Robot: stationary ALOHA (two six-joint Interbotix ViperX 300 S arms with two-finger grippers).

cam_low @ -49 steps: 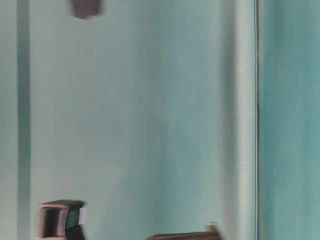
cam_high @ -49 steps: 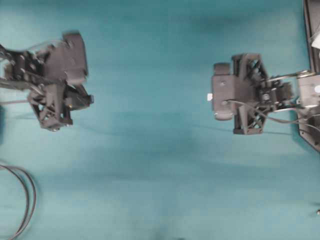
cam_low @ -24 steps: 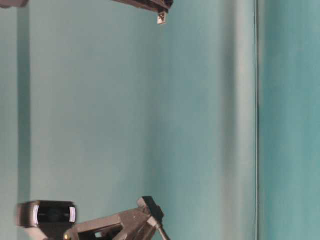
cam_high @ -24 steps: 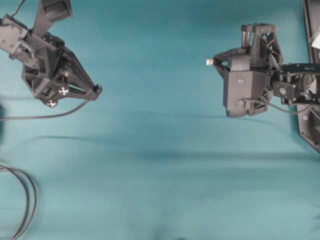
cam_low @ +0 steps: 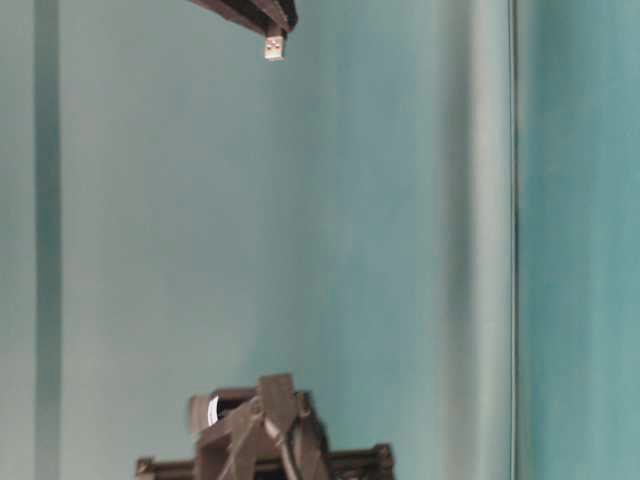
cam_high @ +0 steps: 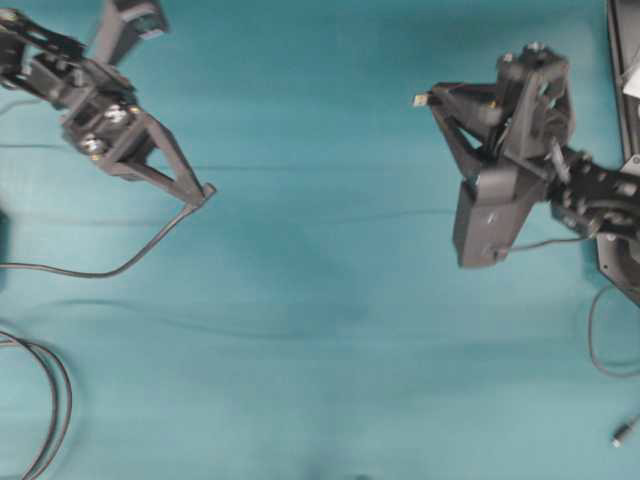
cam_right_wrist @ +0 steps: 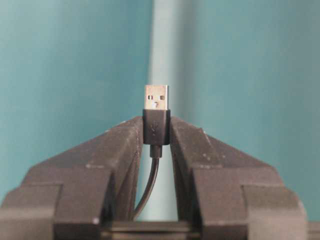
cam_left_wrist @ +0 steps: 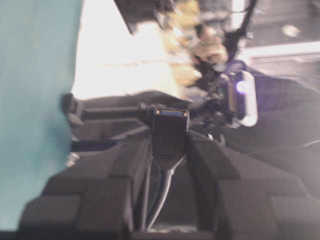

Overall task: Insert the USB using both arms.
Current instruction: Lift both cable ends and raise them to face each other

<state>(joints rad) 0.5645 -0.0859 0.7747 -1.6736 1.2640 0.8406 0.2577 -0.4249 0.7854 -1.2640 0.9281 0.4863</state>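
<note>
My right gripper (cam_high: 433, 98) is shut on the USB (cam_high: 420, 99), whose silvery plug pokes out leftward past the fingertips. In the right wrist view the plug (cam_right_wrist: 156, 97) stands upright above its dark collar, which is pinched between the fingers of the gripper (cam_right_wrist: 156, 131). The table-level view shows the USB (cam_low: 273, 46) hanging near the top. My left gripper (cam_high: 205, 190) at upper left points right and is shut on a dark socket (cam_left_wrist: 170, 132), whose thin cable (cam_high: 130, 262) trails down-left. A wide gap of table separates the two tips.
A doubled looped black cable (cam_high: 52, 400) lies at the lower left. A thin cable (cam_high: 592, 345) curls at the right edge, with a small connector (cam_high: 622, 432) near the bottom right corner. A dark stand (cam_high: 620, 60) borders the right side.
Both grippers have swung from pointing down to pointing toward each other. The left tip and its socket moved slightly right. The right gripper tilted, keeping the plug held.
</note>
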